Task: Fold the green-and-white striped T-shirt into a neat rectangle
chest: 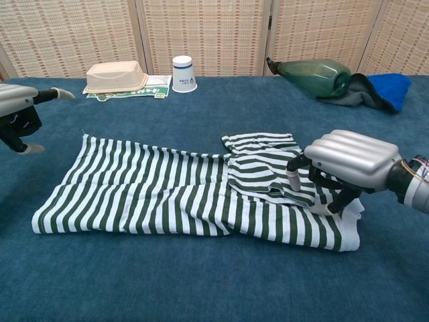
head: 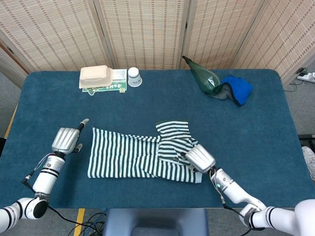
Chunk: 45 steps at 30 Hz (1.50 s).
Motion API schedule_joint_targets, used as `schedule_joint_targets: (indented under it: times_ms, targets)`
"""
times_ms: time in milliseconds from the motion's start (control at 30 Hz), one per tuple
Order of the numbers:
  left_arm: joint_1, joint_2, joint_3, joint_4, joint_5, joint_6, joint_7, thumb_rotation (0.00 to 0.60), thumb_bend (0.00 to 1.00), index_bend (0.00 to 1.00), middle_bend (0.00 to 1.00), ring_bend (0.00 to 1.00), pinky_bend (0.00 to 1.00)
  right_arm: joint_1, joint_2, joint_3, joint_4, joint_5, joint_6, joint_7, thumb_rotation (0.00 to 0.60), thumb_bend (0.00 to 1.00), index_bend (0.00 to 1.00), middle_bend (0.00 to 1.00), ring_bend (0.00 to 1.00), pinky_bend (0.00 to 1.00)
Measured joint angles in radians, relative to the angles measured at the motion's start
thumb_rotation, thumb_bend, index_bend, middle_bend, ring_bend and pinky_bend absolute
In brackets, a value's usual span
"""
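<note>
Silver ribbed right hand [chest: 348,163] — dark fingers, white tips — white forearm.

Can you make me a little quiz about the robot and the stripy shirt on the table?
1. True or false: the striped T-shirt lies fully spread out.
2. Which robot hand is over the shirt: left or right?
3. What stands next to the paper cup: A) tan food box B) green bottle C) blue cloth?

Key: 1 false, it is partly folded. 2 right. 3 A.
</note>
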Motion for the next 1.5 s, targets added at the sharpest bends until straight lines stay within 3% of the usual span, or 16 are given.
schedule_joint_targets:
  times_ms: [433, 733, 1033, 1267, 1500]
  targets:
    - [0.012, 0.005, -0.001, 0.005, 0.015, 0.008, -0.019, 0.6, 0.32, 0.0, 0.88, 0.81, 0.96, 0.0, 0.003, 0.026, -0.001, 0.006, 0.027, 0.017, 0.6, 0.43, 0.55, 0.93, 0.99, 1.0]
    - [0.032, 0.033, 0.001, -0.029, 0.036, 0.038, -0.03, 0.6, 0.32, 0.0, 0.88, 0.81, 0.96, 0.043, 0.023, 0.141, -0.014, 0.073, 0.031, 0.036, 0.6, 0.44, 0.55, 0.93, 0.99, 1.0]
    - [0.074, 0.076, 0.017, -0.086, 0.067, 0.085, -0.044, 0.6, 0.32, 0.0, 0.88, 0.81, 0.96, 0.135, -0.042, 0.261, 0.102, 0.206, -0.043, -0.018, 0.6, 0.42, 0.55, 0.93, 0.99, 1.0]
    - [0.1, 0.095, 0.028, -0.103, 0.075, 0.1, -0.053, 0.6, 0.32, 0.0, 0.88, 0.81, 0.96, 0.211, -0.116, 0.334, 0.215, 0.328, -0.1, -0.115, 0.6, 0.4, 0.26, 0.92, 0.99, 1.0]
    - [0.123, 0.107, 0.036, -0.109, 0.083, 0.11, -0.068, 0.6, 0.32, 0.0, 0.88, 0.81, 0.96, 0.266, -0.147, 0.378, 0.254, 0.432, -0.137, -0.206, 0.6, 0.4, 0.22, 0.92, 0.99, 1.0]
